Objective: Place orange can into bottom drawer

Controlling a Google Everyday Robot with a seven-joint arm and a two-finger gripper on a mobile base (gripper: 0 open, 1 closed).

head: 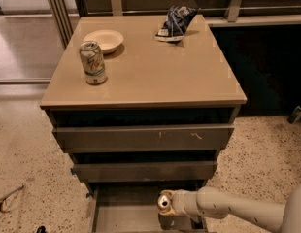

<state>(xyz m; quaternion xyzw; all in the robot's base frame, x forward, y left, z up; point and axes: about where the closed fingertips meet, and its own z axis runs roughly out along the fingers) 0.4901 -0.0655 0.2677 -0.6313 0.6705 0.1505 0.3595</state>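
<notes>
We see the claw (pixel 171 203) low in the frame, right of centre, clamped around the orange can (pixel 164 201), whose silver top faces us. Both hang over the open bottom drawer (pixel 122 218) at the lower edge. Higher up, on the bench (pixel 155 79), stand a white-and-green can (pixel 93 62) at left, a pale bowl (pixel 104 39) just behind it, and a dark crumpled bag (pixel 175 22) at upper centre.

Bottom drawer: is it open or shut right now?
Open. The bottom drawer is pulled out of the cabinet, its grey inside showing. The gripper, with the orange can at its tip, is over it.
</notes>
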